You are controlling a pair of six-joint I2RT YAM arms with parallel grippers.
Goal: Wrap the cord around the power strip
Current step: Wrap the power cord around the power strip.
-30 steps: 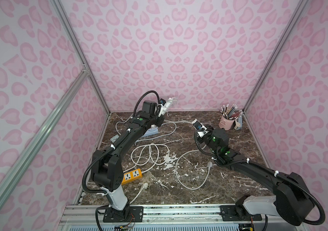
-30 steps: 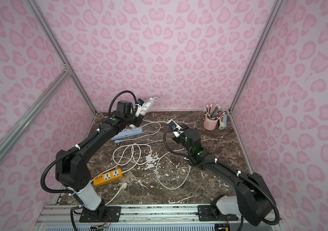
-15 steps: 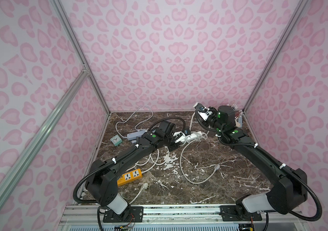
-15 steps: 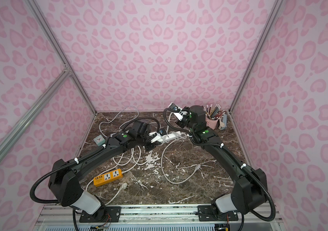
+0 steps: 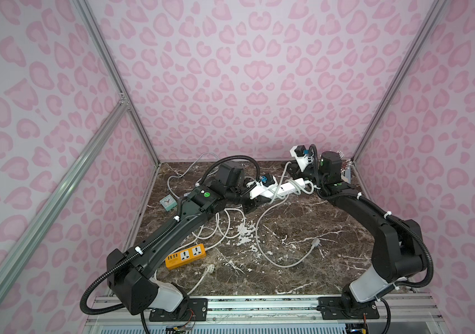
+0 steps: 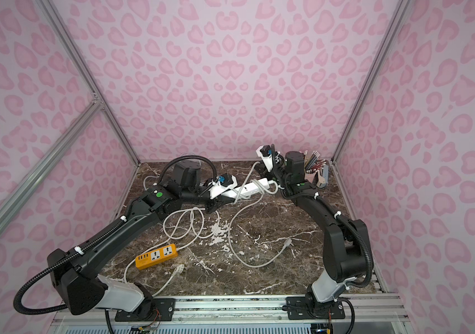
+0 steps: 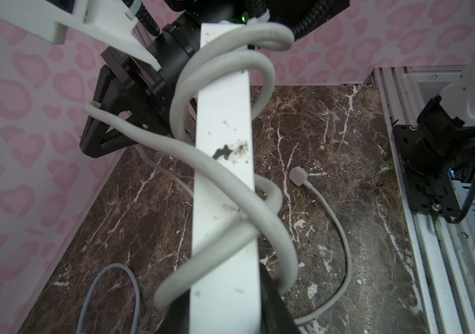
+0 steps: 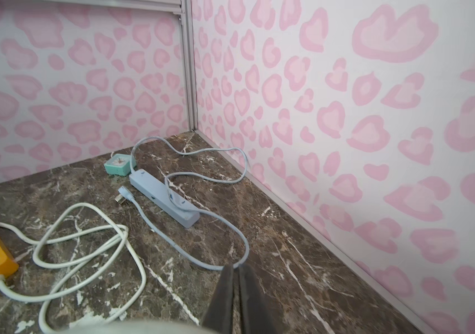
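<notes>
The power strip (image 5: 284, 186), clamped in the left claw (image 7: 224, 315), is now held nearer the pencil cup (image 6: 311, 173), above the desk (image 5: 288, 231), with the cord (image 7: 184, 115) looped around it. The right claw (image 8: 236, 271) is closed beside it.

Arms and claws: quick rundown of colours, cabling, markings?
Both the left arm and right arm are black with a white link above the base. Black ribbed hoses loop alongside, held by white ties. A round green dot marks the left arm; white camera brackets sit at the wrists. Left claw and right claw have dark, tapered fingers.
</notes>
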